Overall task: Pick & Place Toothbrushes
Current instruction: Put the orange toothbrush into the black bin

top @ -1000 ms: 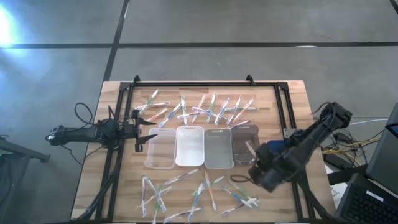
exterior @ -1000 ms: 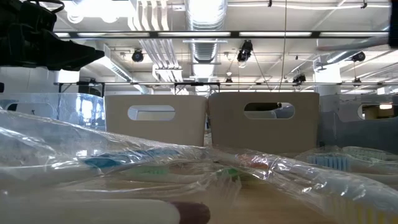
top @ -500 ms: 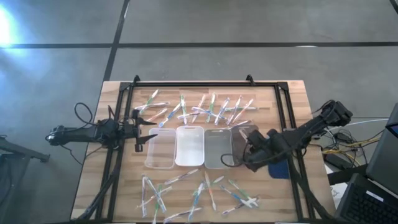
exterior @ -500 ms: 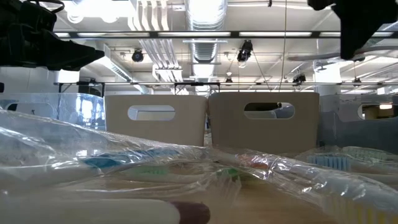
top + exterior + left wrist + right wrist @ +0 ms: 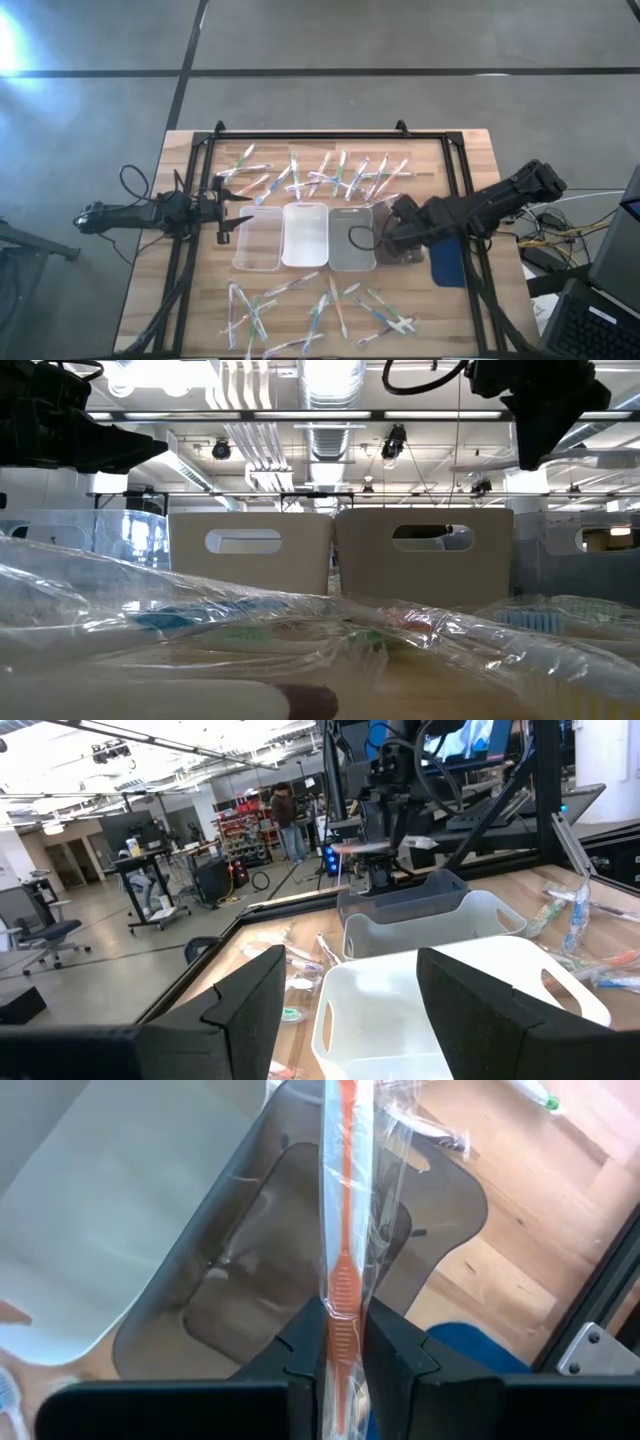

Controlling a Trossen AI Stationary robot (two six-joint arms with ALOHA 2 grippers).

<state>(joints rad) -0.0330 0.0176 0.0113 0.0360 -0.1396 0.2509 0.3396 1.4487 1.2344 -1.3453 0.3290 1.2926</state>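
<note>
Wrapped toothbrushes lie loose in two groups on the wooden table, one at the far side (image 5: pixel 320 175) and one at the near side (image 5: pixel 320 310). Between them stand a clear tray (image 5: pixel 256 240), a white tray (image 5: pixel 305 235), a greyish tray (image 5: pixel 350 240) and a dark smoky tray (image 5: pixel 250 1280). My right gripper (image 5: pixel 392 232) hangs over the dark tray, shut on an orange toothbrush (image 5: pixel 345 1190) in clear wrap. My left gripper (image 5: pixel 365 1010) stands open and level at the table's left, beside the clear tray, touching nothing. My right gripper pinches the orange toothbrush between its two fingers (image 5: pixel 305 1345) at a ribbed stretch of the stick (image 5: pixel 342 1305), wrap and all. The fingers come from above, slanting steeply down, and lie across the stick. The toothbrush is lifted clear and reaches out over the dark tray (image 5: pixel 400 900).
A black frame (image 5: pixel 330 133) runs around the work area. A blue pad (image 5: pixel 447 262) lies right of the dark tray. The two middle trays have handle cutouts. Crinkled wrapped toothbrushes (image 5: pixel 300 630) fill the near foreground in the low view.
My right gripper has carried the orange toothbrush from the near right of the table toward the far edge and the left, ending over the dark tray, and has rolled at the wrist on the way. It has stayed shut on the toothbrush.
</note>
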